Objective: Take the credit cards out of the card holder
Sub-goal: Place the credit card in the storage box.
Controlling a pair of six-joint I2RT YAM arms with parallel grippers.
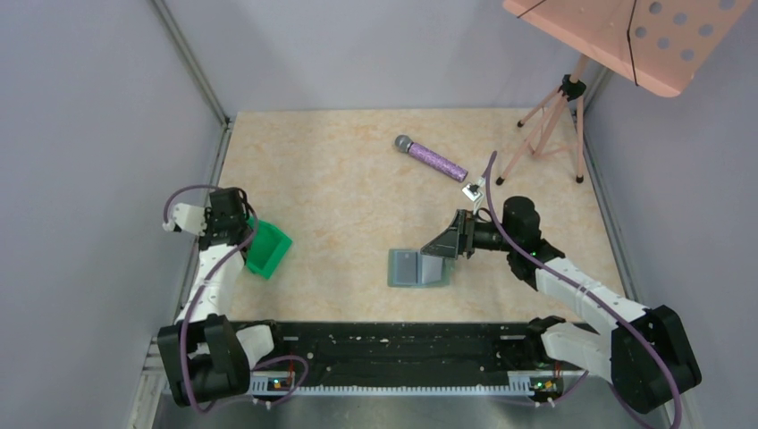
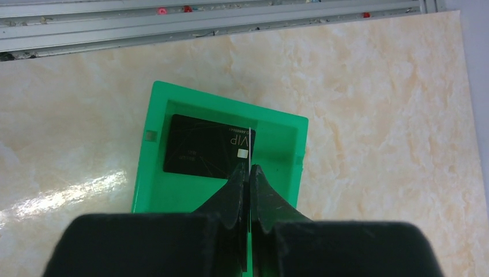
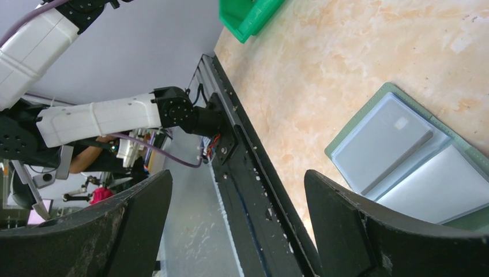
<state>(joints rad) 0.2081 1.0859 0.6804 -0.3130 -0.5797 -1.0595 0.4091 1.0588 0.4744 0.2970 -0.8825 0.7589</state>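
My left gripper (image 2: 249,168) is shut on a thin credit card (image 2: 249,141), seen edge-on between the fingers. It holds the card just above a green tray (image 2: 277,144). Another black credit card (image 2: 204,151) lies flat in that tray. In the top view the left gripper (image 1: 243,231) hangs over the tray (image 1: 270,250). The card holder (image 1: 418,266) lies open on the table. My right gripper (image 1: 450,239) is open and empty well above its right side. In the right wrist view the holder (image 3: 403,161) shows a grey card shape with a chip mark (image 3: 380,144) in one panel.
A purple microphone (image 1: 432,159) lies at the back of the table. A pink music stand (image 1: 554,116) stands at the back right. The black rail (image 1: 393,344) runs along the near edge. Grey walls close in both sides.
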